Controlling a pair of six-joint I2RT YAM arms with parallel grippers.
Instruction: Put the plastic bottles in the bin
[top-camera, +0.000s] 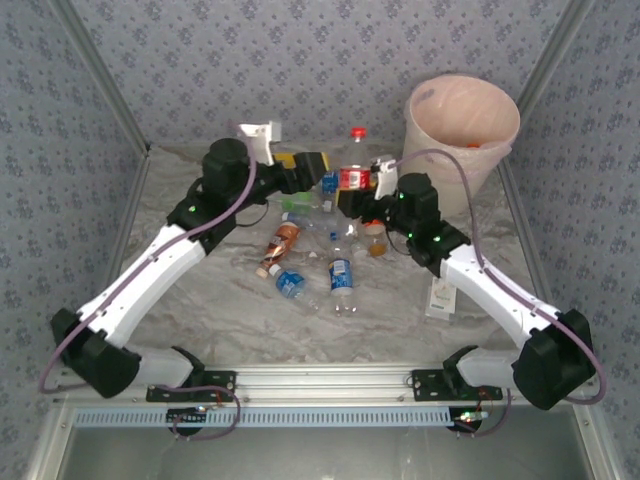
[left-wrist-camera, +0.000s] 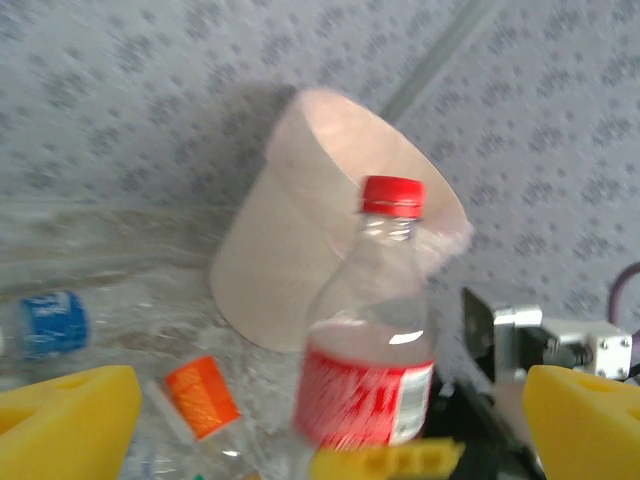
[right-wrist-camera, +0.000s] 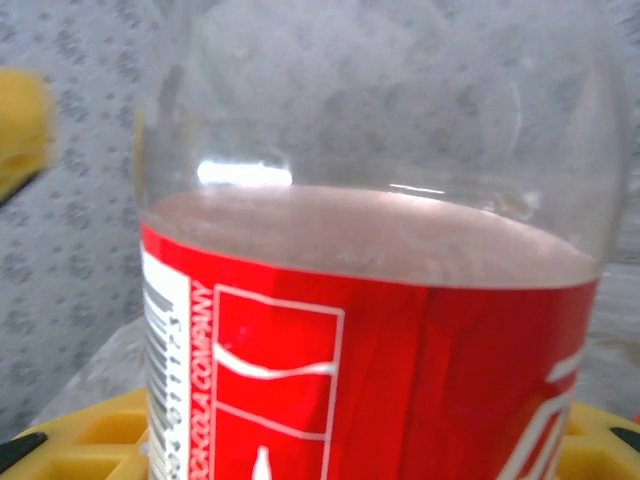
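A: Jaws of the left gripper (left-wrist-camera: 328, 425) stand wide apart; those of the right gripper (top-camera: 360, 195) look clamped on the red-labelled bottle (top-camera: 355, 178), upright at upper centre of the top view.
B: Step?
A: Carrying, I'd judge. Next: lift it toward the bin (top-camera: 488, 160), upper right, clear the rim, release.

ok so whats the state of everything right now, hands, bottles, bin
red-label bottle, upright, red cap on, off the table
right hand, shut on the red-label bottle near its base
left hand, open wide to the left of the red-label bottle, not touching it
bin, upright, open at the top, something orange inside
loose bottles, lying on their sides on the table, outside the bin
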